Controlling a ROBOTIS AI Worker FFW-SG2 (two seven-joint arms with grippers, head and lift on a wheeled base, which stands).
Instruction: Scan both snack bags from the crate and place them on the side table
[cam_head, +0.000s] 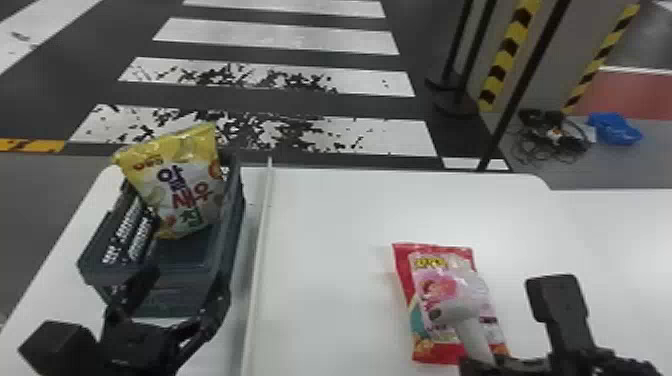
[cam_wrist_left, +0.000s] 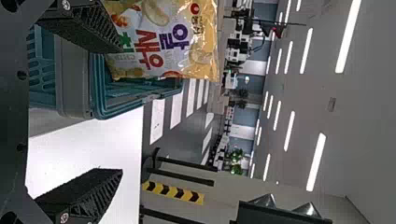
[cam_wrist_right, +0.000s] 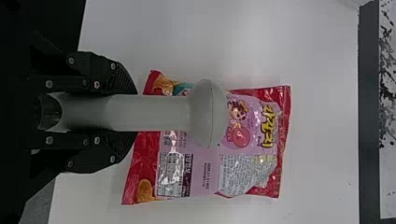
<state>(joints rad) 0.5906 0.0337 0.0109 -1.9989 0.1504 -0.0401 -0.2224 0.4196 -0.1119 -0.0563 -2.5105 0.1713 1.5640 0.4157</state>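
Yellow snack bag (cam_head: 180, 185) stands in the crate (cam_head: 234, 210), red snack bag (cam_head: 405, 265) on the white table (cam_head: 325, 225), striped floor (cam_head: 280, 37) beyond; left gripper (cam_head: 185, 284) apart, right gripper (cam_head: 487, 362) clamped on scanner (cam_head: 457, 307)

The black arms (cam_head: 132, 347) carry silvery round screws (cam_wrist_right: 49, 84) and ribbed, wedge-shaped black jaws.

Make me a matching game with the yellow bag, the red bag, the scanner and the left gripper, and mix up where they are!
1. Yellow bag
2. Red bag
3. Scanner
4. Left gripper

A. Between the right gripper's fingers
B. Lying flat on the white table
C. Open, by the near end of the crate
D. Propped up inside the crate

Right pairs: 1-D, 2-B, 3-A, 4-C
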